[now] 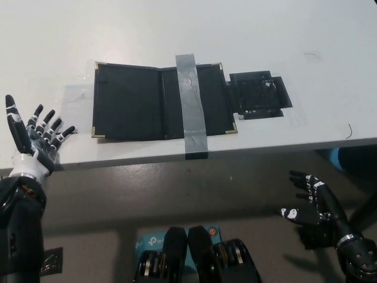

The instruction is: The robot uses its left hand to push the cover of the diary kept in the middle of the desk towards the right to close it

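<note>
- Left hand: fingers spread, palm up, empty, at the desk's near edge; well apart from the diary's left cover.
- Right hand: fingers apart, holding nothing, below desk level at lower right.
- Diary: black, lying open mid-desk, its left cover tilted slightly up, a grey tape strip running across its right half.
- Black pad just beside the diary's right edge.
- White desk; grey floor below.
</note>
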Tool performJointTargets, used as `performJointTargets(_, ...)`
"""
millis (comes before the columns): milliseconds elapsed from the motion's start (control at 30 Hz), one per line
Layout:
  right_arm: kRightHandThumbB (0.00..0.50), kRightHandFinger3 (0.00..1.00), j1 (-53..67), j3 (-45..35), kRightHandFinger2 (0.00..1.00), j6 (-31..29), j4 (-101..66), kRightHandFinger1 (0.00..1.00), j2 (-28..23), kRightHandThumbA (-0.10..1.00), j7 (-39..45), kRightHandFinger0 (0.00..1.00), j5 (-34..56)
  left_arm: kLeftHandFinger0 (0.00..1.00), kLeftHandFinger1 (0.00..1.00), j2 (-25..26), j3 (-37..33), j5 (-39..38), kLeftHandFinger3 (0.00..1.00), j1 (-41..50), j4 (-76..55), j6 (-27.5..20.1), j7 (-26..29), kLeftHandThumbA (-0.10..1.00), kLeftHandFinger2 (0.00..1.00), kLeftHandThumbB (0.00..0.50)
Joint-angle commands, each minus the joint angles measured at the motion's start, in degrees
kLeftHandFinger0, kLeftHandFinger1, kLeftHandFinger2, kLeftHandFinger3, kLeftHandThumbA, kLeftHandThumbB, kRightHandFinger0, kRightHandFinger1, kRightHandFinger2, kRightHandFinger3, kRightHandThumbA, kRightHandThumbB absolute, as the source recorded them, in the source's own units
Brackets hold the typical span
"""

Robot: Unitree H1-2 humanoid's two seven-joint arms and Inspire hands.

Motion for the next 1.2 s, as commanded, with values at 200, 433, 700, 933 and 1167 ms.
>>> performJointTargets(200,0.492,0.86,-1.4,0.3,0.86,0.2,-2.0,0.91,-1.4,1.0,1.1,0.83,-0.5,1.0,1.0,-7.3,-2.6,1.0,1.0,-3.9,4.3,-2.1,-0.3,1.0,1.0,0.257)
performJointTargets(433,0.488,0.87,-1.4,0.2,0.87,0.8,-2.7,0.92,-1.6,1.0,1.8,0.85,-0.1,1.0,1.0,-10.5,-3.1,0.5,1.0,-4.7,3.9,-2.5,-0.5,1.0,1.0,0.254)
performJointTargets(700,0.495,0.84,-1.6,0.3,0.85,1.0,-2.5,0.91,-1.7,1.0,1.9,0.84,-0.3,1.0,1.0,-13.1,-4.1,1.0,1.0,-4.0,3.2,-2.9,0.0,1.0,1.0,0.255)
performJointTargets(933,0.48,0.83,-1.5,0.1,0.84,0.7,-2.7,0.9,-1.5,1.0,1.9,0.84,0.2,1.0,1.0,-13.7,-4.1,0.7,1.0,-3.6,3.3,-2.9,-0.7,1.0,1.0,0.246)
performJointTargets(1167,0.485,0.83,-1.4,0.0,0.85,0.8,-2.6,0.91,-1.7,1.0,2.0,0.85,0.1,1.0,1.0,-15.0,-4.0,-1.8,1.0,-5.1,1.7,-3.4,-3.4,1.0,1.0,0.265)
